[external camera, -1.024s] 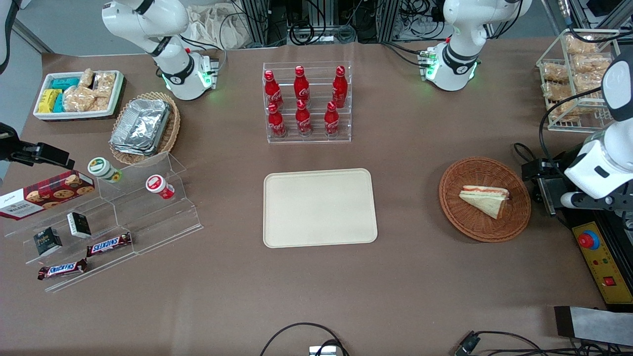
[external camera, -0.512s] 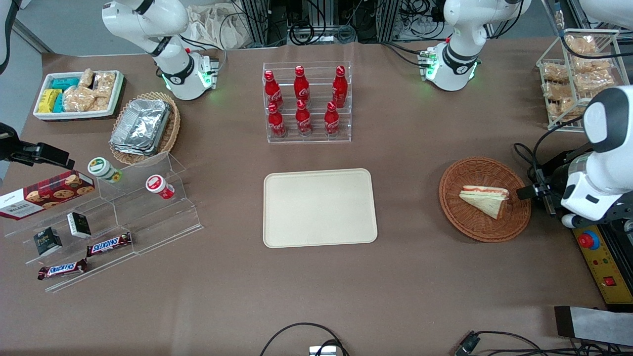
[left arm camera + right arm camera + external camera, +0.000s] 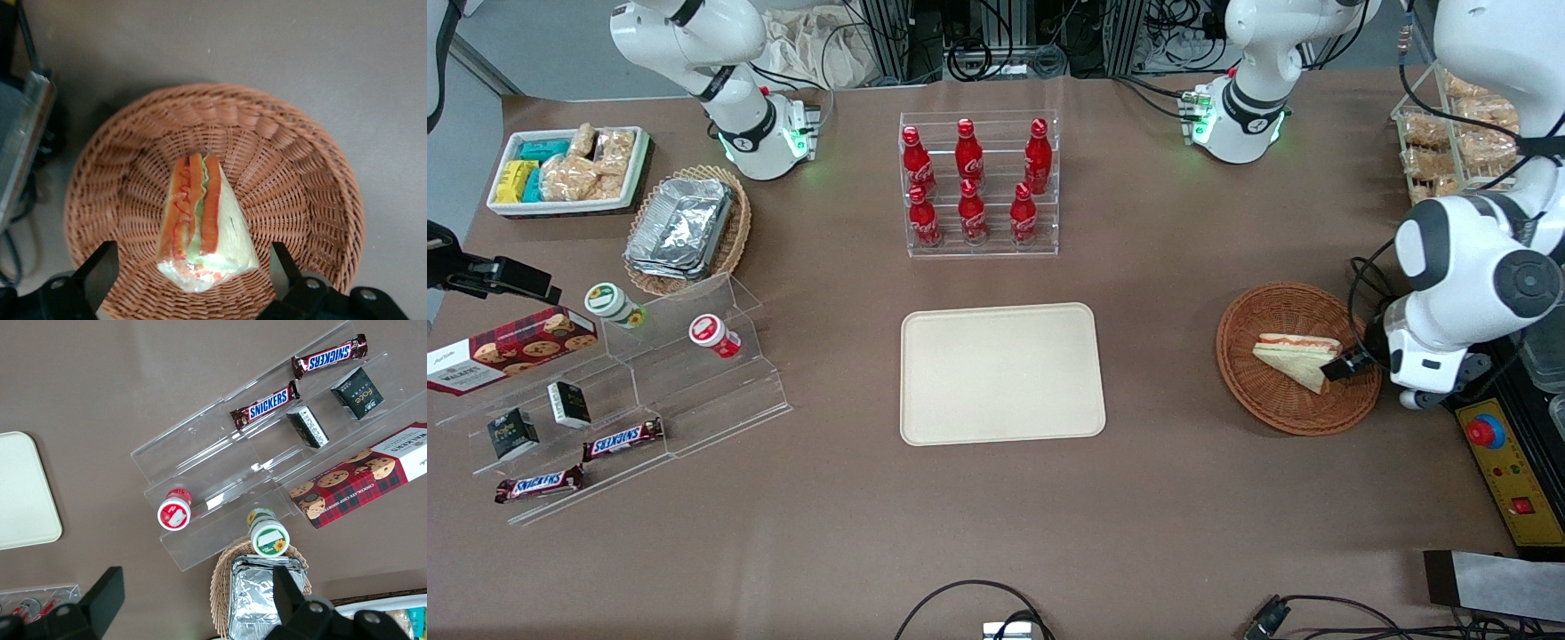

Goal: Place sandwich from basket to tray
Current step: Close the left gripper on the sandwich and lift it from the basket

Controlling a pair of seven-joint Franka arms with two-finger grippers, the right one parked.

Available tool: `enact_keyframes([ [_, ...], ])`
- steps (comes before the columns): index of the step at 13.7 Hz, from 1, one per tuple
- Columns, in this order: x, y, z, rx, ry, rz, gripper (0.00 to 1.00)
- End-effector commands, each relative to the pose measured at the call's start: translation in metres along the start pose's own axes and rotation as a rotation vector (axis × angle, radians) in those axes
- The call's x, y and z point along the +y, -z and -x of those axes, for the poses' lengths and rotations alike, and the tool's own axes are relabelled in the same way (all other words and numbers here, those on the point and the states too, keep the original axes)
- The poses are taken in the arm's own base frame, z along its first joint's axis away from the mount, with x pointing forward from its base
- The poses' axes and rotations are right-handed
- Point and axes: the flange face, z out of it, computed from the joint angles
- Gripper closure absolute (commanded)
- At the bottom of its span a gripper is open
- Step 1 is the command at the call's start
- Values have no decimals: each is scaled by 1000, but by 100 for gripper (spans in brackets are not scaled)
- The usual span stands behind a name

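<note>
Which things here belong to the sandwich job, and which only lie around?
Job: sandwich in the basket; tray; open claw above the sandwich.

Lying around: cola bottles, Snickers bars, cookie box, foil containers.

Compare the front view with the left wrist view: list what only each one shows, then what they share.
Only the front view: the tray, empty, and the rack of red bottles farther from the camera.

Only the left wrist view: the sandwich's red and green filling layers seen edge-on, and both jaws standing open, one on each side of it.

Both: the sandwich lying in the basket, with the gripper over the basket.
</note>
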Motion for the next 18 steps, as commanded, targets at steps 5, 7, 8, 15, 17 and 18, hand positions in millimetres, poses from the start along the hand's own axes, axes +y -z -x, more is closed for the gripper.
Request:
enact_keyframes([
  [5,2,-57,0,-42,39,-1,0],
  [7,3,-61,0,-47,42,-2,44],
  [8,3,-60,0,-46,39,-3,86],
  [15,19,27,-14,-66,3,-36,100],
  [17,43,82,-15,-81,-33,-42,100],
  [18,57,112,-13,-87,-51,-36,100],
])
